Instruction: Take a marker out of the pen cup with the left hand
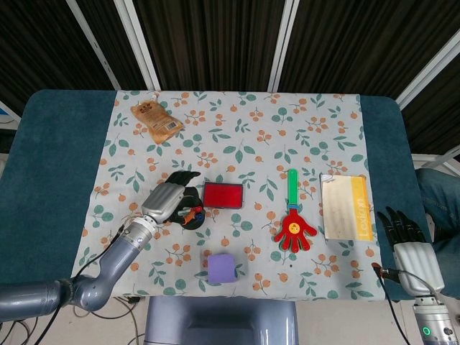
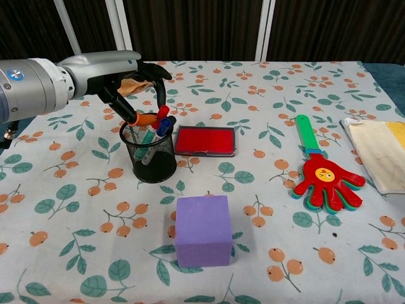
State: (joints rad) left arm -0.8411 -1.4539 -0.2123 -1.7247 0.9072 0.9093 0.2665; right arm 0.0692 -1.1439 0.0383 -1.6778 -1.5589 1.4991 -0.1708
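A black mesh pen cup (image 2: 152, 159) stands left of centre, with a green marker (image 2: 147, 118), a red one (image 2: 163, 113) and a blue one (image 2: 162, 126) sticking out of it. My left hand (image 2: 120, 75) hovers over the cup from the left, its dark fingers (image 2: 163, 94) arched over the marker tops with a gap between them. No marker is lifted. From the head view the left hand (image 1: 169, 195) covers most of the cup (image 1: 191, 218). My right hand (image 1: 405, 243) hangs beyond the table's front right corner, fingers spread and empty.
A red stamp pad (image 2: 204, 140) lies just right of the cup. A purple cube (image 2: 202, 230) sits in front. Further right lie a red hand-shaped clapper with a green handle (image 2: 323, 177) and a yellow-white booklet (image 1: 346, 207). A brown snack bag (image 1: 156, 120) lies at the back left.
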